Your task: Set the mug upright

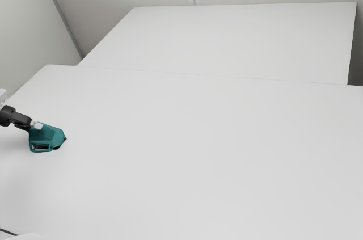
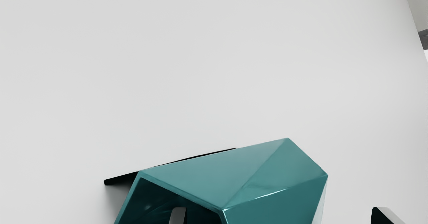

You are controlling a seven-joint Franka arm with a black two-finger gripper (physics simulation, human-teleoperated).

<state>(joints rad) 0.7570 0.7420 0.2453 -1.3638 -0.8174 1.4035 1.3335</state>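
closest in the wrist view, the gripper (image 2: 279,214) has its fingers well spread, one (image 2: 179,216) at the mouth of the mug (image 2: 264,184) and seemingly reaching inside, the other out past the mug's outer side with a gap showing; nothing is pinched. the mug, teal and faceted, lies tipped over at the exterior view's left, right under the fingertips, its looped handle (image 1: 41,147) on the side nearer that camera. it is not upright, so i judge the step in hand to be getting a hold on its wall. the next move calls for settling the wall between the fingers and closing, then a slight lift and a turn to bring the mouth up; a loose pinch could let it roll. the mug is the one container, and its visible inside is dark teal wall; how deep the finger goes, or what sits further in, i can't tell. just past it a thin black edge (image 2: 122,178) pokes out, then the white table (image 1: 198,149) runs on, with another white surface (image 1: 227,41) and pale walls (image 1: 108,1) beyond.
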